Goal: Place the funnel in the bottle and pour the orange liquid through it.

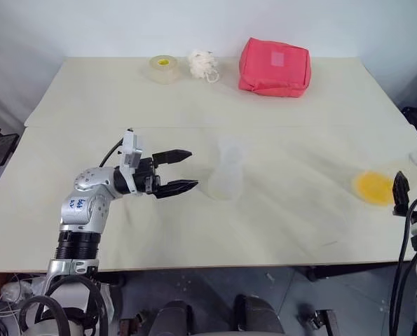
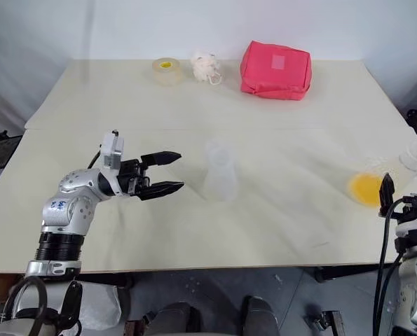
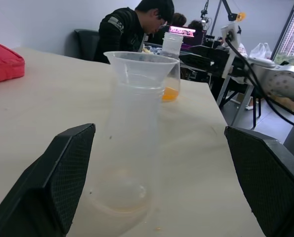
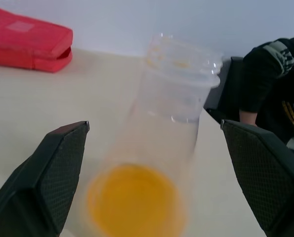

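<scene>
Clear plastic funnel (image 3: 139,63) seated in my translucent conical bottle (image 1: 226,178); left hand (image 1: 181,171) open beside it, right hand (image 4: 151,173) open around the orange liquid (image 4: 134,200) cup.

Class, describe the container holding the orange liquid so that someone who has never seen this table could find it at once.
Start at the long cream table and go to its right edge, far from the red fabric pouch at the back. There stands a clear plastic cup with a little orange liquid in its bottom. The whitish flask-shaped bottle mid-table, clear funnel on top, holds none.
</scene>
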